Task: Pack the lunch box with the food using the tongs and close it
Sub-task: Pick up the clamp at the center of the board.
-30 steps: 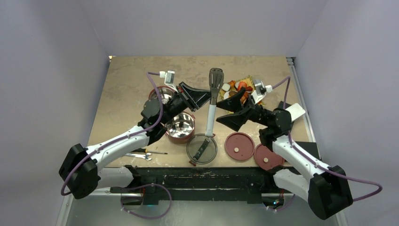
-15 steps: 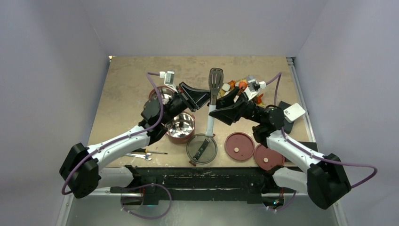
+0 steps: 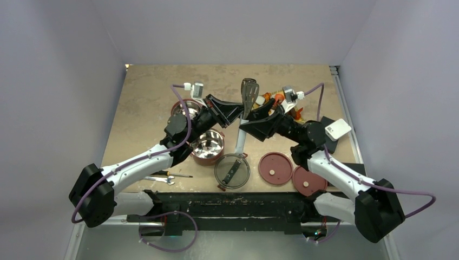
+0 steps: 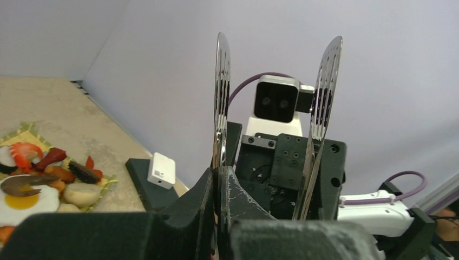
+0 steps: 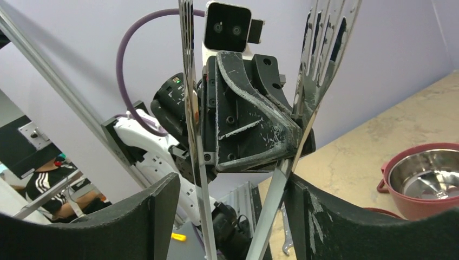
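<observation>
The silver tongs stand nearly upright over the table's middle, spoon ends up. My left gripper is shut on one tong arm; the other arm hangs free. My right gripper faces it, open, with both tong arms between its fingers. The right finger touches one arm, while the left finger stands apart from the other. The food lies on a yellow mat behind the right gripper, with a fried egg among it. One lunch box bowl sits empty; another is partly hidden.
Two red disc lids and the dark see-through top lid lie near the front edge. A wrench and a screwdriver lie front left. A white device on a black block sits at the right.
My right gripper has swung left from beside the food to the tongs and narrowed its jaws around them. The tongs now lean slightly. The left gripper has kept its hold.
</observation>
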{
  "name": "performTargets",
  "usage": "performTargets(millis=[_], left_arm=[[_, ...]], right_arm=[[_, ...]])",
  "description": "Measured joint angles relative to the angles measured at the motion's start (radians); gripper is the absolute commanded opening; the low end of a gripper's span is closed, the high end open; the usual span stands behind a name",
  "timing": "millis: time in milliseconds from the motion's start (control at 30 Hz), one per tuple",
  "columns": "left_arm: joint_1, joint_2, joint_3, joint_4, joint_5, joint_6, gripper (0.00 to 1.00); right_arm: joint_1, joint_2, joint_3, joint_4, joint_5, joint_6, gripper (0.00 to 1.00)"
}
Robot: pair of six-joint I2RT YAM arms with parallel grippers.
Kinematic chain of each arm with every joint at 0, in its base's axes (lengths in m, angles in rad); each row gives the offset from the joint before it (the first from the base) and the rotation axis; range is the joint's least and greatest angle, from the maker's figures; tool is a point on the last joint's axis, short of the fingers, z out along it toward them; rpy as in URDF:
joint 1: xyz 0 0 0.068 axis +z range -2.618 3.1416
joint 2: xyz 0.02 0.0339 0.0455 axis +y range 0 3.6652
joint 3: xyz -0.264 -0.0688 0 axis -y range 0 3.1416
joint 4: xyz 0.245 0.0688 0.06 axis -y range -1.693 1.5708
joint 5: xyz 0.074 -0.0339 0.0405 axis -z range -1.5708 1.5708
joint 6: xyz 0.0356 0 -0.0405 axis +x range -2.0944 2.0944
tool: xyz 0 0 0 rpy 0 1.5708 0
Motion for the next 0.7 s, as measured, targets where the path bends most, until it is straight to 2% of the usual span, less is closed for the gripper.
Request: performTargets(millis=[100,133,267,400,467,567,700], left_arm=[[0.0,0.002,0.0,-0.017,-0.009,0.023,0.0],[0.0,0.003,0.0,-0.017,-0.012,0.026,0.0],[0.0,0.003,-0.005,-0.002,-0.017,0.024,0.0],[-0.002,0.003,-0.014,0.019,-0.016,0.021,0.0],[-0.002,0.003,-0.015,0.018,-0.015,0.023,0.14],[-0.002,0.001,-0.014,-0.005,-0.02,0.047,0.33],[0.003,-0.015,-0.005,-0.109,-0.056,0.103,0.51]], right_arm=[[0.0,0.003,0.002,-0.013,0.005,-0.005,0.73],[0.0,0.005,0.005,-0.016,0.005,-0.006,0.71],[0.0,0.01,0.01,-0.02,0.013,-0.016,0.53],[0.0,0.012,0.01,-0.042,0.029,-0.023,0.39],[0.0,0.012,0.01,-0.059,0.04,-0.029,0.34],[0.0,0.012,0.01,-0.09,0.053,-0.051,0.34],[0.001,-0.011,0.01,-0.171,0.071,-0.103,0.33]])
